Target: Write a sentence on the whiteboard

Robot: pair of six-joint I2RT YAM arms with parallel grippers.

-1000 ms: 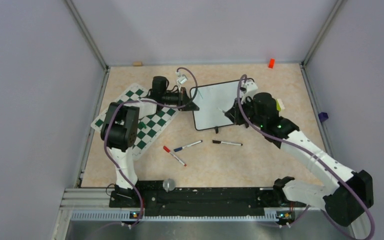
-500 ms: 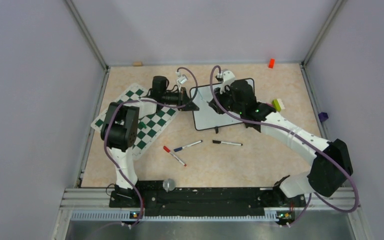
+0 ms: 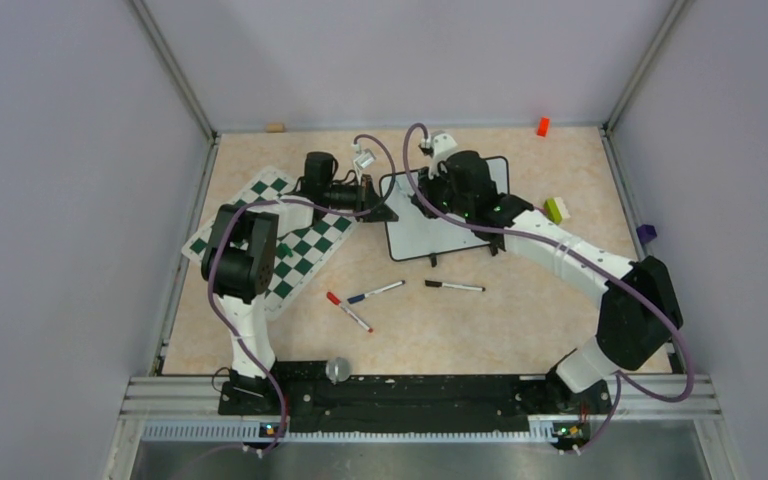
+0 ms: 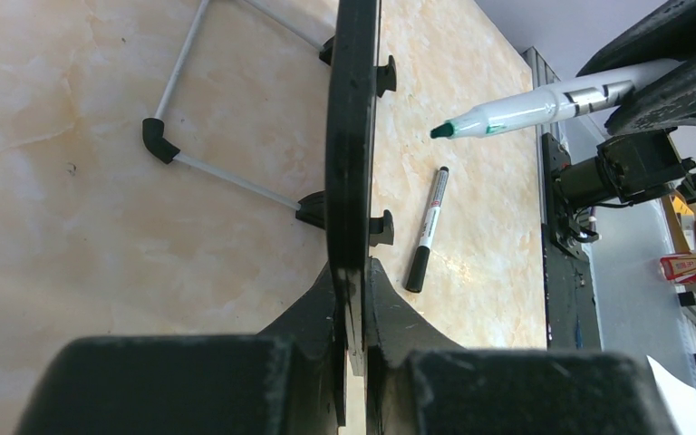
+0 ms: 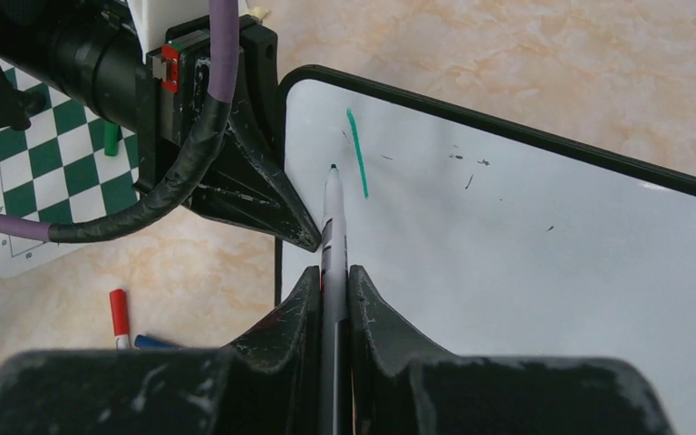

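On the whiteboard sits one green stroke.

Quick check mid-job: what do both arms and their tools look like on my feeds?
The left arm and right arm match: white links between bulky black joint housings, each with a purple cable. The left tool and right tool are matte black with wedge-shaped fingers; the right's look scuffed.
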